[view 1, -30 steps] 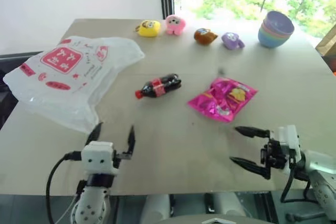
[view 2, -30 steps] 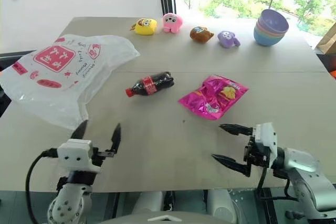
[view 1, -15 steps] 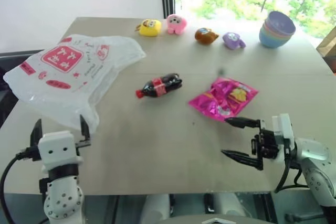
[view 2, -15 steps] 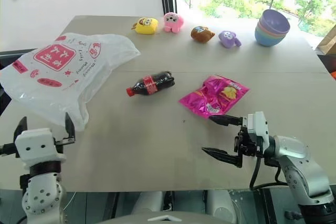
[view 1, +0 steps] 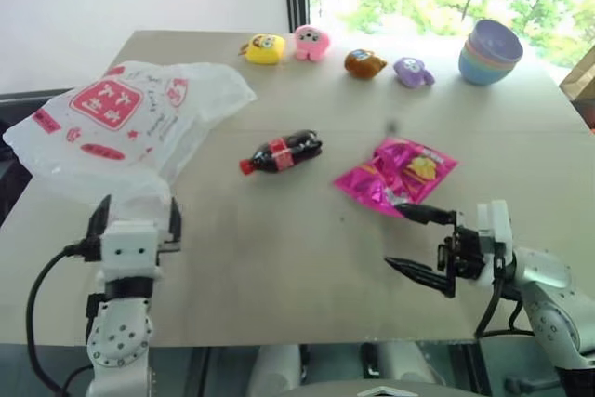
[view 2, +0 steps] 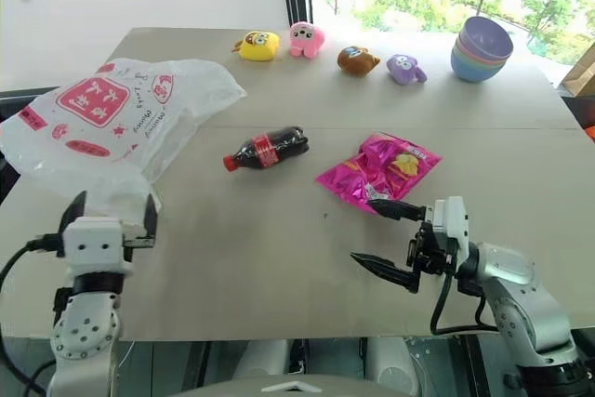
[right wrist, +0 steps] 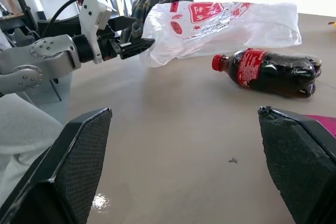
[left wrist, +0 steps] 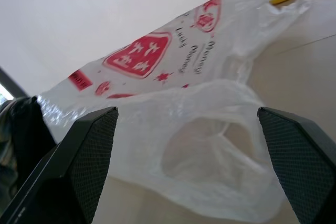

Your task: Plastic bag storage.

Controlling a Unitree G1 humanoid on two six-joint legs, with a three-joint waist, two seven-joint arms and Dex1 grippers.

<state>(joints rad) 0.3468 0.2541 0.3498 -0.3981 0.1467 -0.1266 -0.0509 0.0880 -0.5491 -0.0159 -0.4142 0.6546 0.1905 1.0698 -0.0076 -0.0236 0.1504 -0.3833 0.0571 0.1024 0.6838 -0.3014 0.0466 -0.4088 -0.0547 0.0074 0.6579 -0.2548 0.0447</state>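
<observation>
Left gripper [view 1: 137,214] has shifted left since a second ago, now sitting spread at the near edge of the plastic bag [view 1: 121,127]; bag lying crumpled on table [view 1: 279,258] far-left, its hem between the fingers; right gripper [view 1: 414,241] hovering spread, just beside snack packet [view 1: 395,174].

arms: white-grey housings | tools [view 1: 137,213]: black fingers | cables: black, apparently
</observation>
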